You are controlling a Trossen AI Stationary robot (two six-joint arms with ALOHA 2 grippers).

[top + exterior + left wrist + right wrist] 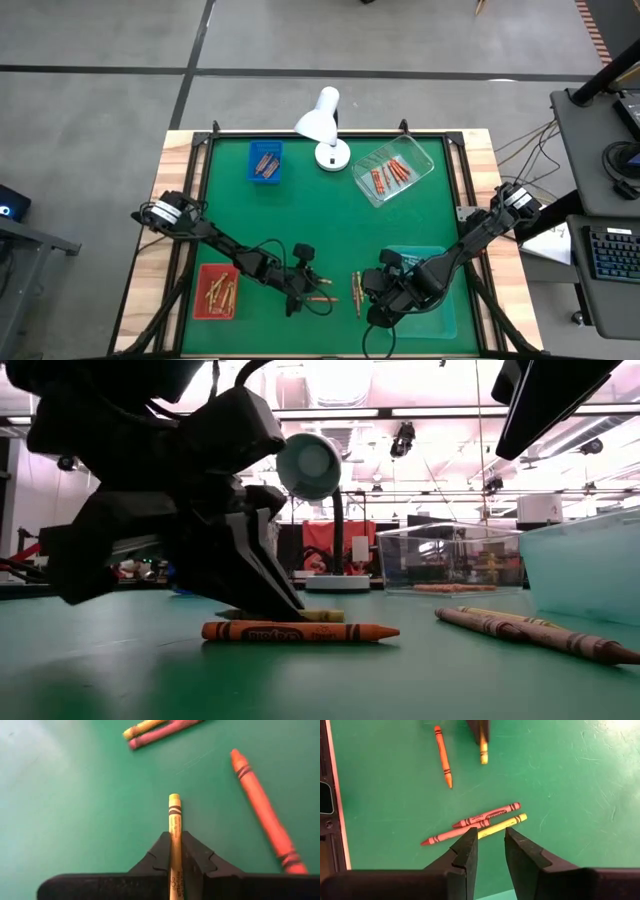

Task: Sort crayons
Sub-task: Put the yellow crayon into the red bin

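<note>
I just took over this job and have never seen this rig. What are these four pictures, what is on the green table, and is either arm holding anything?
Two dark robot arms work at a green table. One picture looks straight down, one level across the tabletop, and one sits on each wrist. The left gripper is shut on a yellow crayon. An orange crayon lies beside it. The right gripper is open, holding nothing, above a red and yellow cluster of crayons. Farther back stand a blue tray, a clear tray and a white lamp; a red tray sits near the left arm.
</note>
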